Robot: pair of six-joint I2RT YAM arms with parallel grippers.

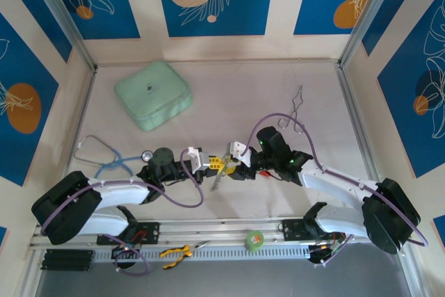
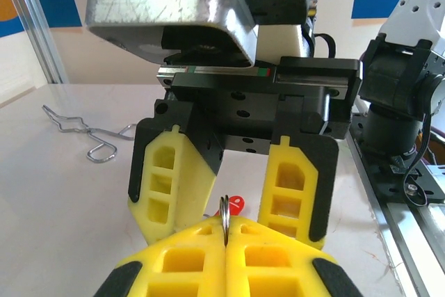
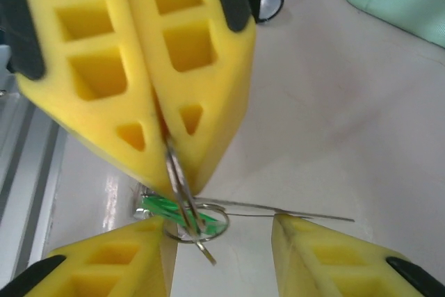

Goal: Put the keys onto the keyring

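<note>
My left gripper (image 2: 226, 233) is shut on the edge of a silver split keyring (image 2: 224, 212), which stands upright between its yellow fingertips. A red key head (image 2: 238, 206) shows just behind the ring. In the right wrist view the left gripper's fingers (image 3: 104, 74) come down from above, pinching the keyring (image 3: 175, 172). A green key (image 3: 163, 209) and a second thin wire loop (image 3: 221, 222) hang below it. My right gripper (image 3: 221, 234) is open, its fingertips on either side of that bundle. Both grippers meet at mid-table, left gripper (image 1: 207, 165) facing right gripper (image 1: 233, 161).
A mint-green case (image 1: 153, 94) lies at the back left, a stethoscope (image 1: 104, 163) by the left arm, and a pair of metal tongs at the back right. On the front rail sit a green tape roll (image 1: 255, 241) and yellow pliers (image 1: 177, 252).
</note>
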